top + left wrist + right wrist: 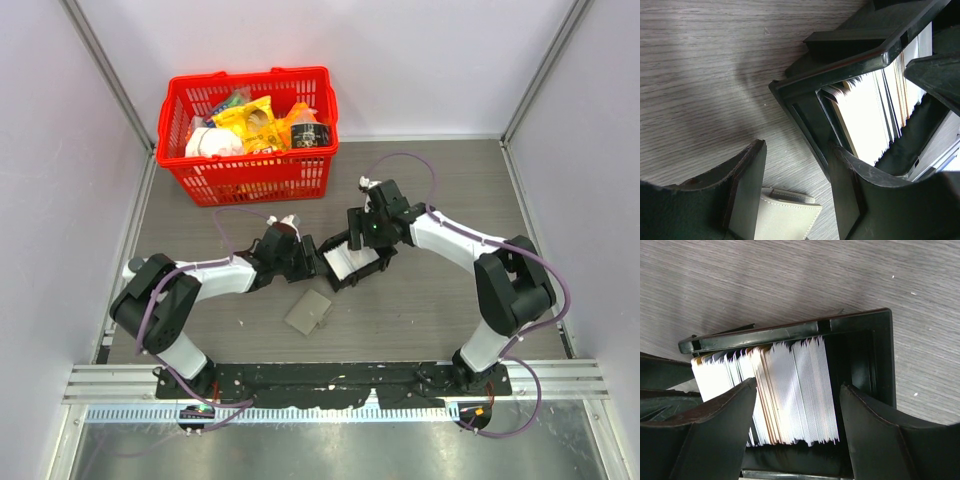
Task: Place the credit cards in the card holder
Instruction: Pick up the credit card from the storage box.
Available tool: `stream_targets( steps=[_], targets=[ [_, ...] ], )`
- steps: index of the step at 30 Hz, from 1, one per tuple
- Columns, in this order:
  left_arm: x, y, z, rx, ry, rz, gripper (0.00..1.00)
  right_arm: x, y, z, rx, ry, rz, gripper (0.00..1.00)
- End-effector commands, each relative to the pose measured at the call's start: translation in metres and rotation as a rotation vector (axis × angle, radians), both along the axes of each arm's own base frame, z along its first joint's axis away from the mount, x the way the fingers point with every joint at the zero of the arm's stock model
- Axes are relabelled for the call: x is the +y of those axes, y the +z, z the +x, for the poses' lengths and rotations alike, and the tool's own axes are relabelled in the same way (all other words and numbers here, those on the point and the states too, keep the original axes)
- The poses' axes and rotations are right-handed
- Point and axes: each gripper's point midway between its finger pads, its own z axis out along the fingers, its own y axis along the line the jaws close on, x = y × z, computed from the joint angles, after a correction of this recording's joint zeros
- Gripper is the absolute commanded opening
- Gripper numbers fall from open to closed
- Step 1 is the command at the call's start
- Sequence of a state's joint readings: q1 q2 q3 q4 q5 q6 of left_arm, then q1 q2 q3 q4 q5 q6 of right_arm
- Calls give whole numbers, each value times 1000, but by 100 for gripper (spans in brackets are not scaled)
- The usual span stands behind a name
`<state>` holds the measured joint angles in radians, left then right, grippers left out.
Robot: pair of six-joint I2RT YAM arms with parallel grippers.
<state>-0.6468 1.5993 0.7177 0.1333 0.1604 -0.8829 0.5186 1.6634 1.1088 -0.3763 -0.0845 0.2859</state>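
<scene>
1. Seemingly at the pick-up step: hovering with the right pincer (799,385) wide open astride the thin white and tan plastic credit cards (810,370), gripping nothing.
2. Holding the left pincer (796,147) partly open and empty at the 9 o'clock side of the black rectangular open tray (850,47).
3. Next, probably: narrow onto one card's edge, lift straight out, avoid dragging neighbours.
4. Standing on edge, tightly packed in the tray, mid-way across the grey wood-grain counter (430,300).
5. Lying flat at the tray's 7 o'clock, apparently folded shut: the small grey-beige folding card holder (309,311); likely needs opening first.
</scene>
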Motion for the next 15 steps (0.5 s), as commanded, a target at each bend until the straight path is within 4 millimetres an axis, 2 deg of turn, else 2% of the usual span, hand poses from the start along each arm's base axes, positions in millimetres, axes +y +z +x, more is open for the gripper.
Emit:
stream_targets(
  steps=[1,7,12,15],
  targets=[
    [-17,21,15,-62,-18,-63,56,3,-4,5,-3,15,27,72],
    [-19,23,14,-64,-28,-70,56,-3,-16,8,8,-1,-15,76],
    [-19,24,14,-66,-31,-73,56,4,-27,-1,65,25,14,79],
    [-20,25,14,-66,-35,-76,56,8,-25,-6,72,40,44,79]
  ],
)
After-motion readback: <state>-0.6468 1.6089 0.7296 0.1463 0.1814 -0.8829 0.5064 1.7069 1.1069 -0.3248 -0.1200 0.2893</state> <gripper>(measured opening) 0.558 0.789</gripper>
